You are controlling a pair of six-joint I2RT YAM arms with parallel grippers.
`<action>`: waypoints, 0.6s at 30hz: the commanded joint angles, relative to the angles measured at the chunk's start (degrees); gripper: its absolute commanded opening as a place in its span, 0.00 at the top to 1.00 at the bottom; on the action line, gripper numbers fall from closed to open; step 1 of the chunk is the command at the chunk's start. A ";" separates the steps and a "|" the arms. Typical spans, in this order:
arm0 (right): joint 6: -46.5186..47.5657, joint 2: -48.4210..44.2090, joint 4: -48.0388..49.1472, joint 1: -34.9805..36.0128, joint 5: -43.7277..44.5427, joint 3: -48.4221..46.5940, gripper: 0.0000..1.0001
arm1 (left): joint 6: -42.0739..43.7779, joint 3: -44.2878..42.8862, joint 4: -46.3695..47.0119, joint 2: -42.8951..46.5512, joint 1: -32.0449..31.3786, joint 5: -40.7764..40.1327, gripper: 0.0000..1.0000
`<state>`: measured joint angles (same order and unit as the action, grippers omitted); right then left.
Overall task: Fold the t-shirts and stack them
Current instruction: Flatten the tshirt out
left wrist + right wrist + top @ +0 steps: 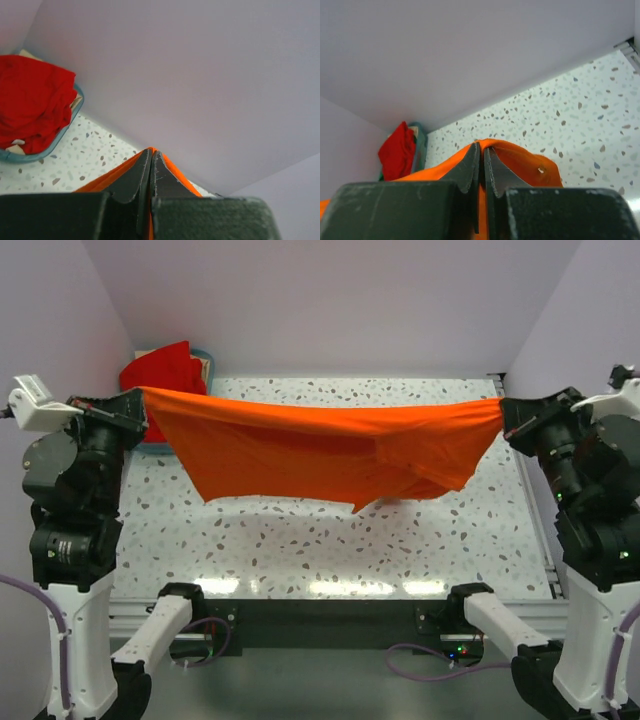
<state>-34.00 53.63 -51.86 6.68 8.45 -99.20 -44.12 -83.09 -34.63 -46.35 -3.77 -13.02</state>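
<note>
The orange t-shirt (pixel 300 445) hangs stretched in the air between the two arms, above the speckled table (pixel 330 540). My left gripper (pixel 140 395) is shut on its left end, and orange cloth (pixel 100 182) shows around the closed fingers (pixel 132 175). My right gripper (pixel 503 412) is shut on the right end, with the orange t-shirt (pixel 530 160) draped over its fingers (pixel 470 165). The shirt's lower edge sags towards the table at the middle right. The red t-shirt (pixel 165 368) lies bunched in the blue-green basket (pixel 205 358) at the back left.
The basket (pixel 65 135) with the red t-shirt (pixel 30 100) stands in the back left corner against the pale walls. A metal rail (pixel 535 510) runs along the table's right edge. The arm bases (pixel 170 615) sit at the near edge.
</note>
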 commanded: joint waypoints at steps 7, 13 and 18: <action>3.06 10.88 9.63 -0.26 -1.68 -6.98 1.00 | 2.63 -3.23 8.77 -10.59 0.43 0.71 1.00; 3.06 22.71 22.47 -0.26 -3.61 -7.84 1.00 | 3.95 -4.79 20.80 -23.48 0.43 0.62 1.00; 3.76 37.58 27.50 -0.26 -4.14 -21.10 1.00 | 3.78 -17.76 27.42 -41.23 1.13 2.29 1.00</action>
<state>-31.75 87.05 -33.95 6.68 4.99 -112.18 -41.85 -91.98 -17.61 -80.47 -3.60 -11.64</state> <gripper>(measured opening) 0.026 0.018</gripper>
